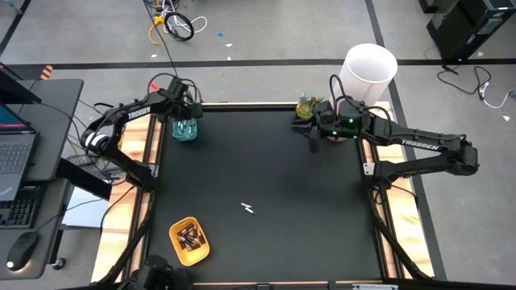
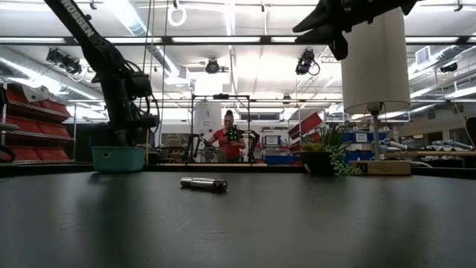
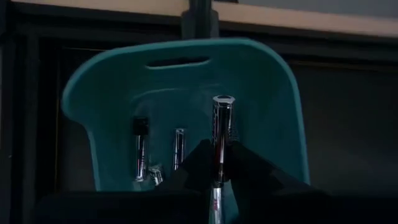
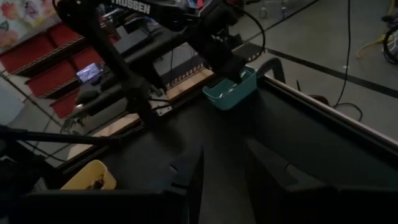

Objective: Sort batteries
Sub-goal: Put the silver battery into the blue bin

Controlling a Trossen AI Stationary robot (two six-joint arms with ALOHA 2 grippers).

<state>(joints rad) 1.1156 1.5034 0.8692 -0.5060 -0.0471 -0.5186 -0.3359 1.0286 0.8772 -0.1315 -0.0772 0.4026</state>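
Pinching a silvery battery (image 3: 222, 134) in my left gripper (image 3: 219, 163), long axis upright, I hang right over the teal tray (image 1: 185, 131), which holds a few already. Two pale ones (image 1: 248, 209) lie mid-table; the yellow tray (image 1: 189, 241) holds dark ones. My right gripper (image 4: 221, 165) waits parted, empty.

I see a glossy metallic battery (image 3: 222, 134) above a smooth teal plastic tray (image 3: 273, 106); the tabletop (image 1: 266, 169) looks matt black.
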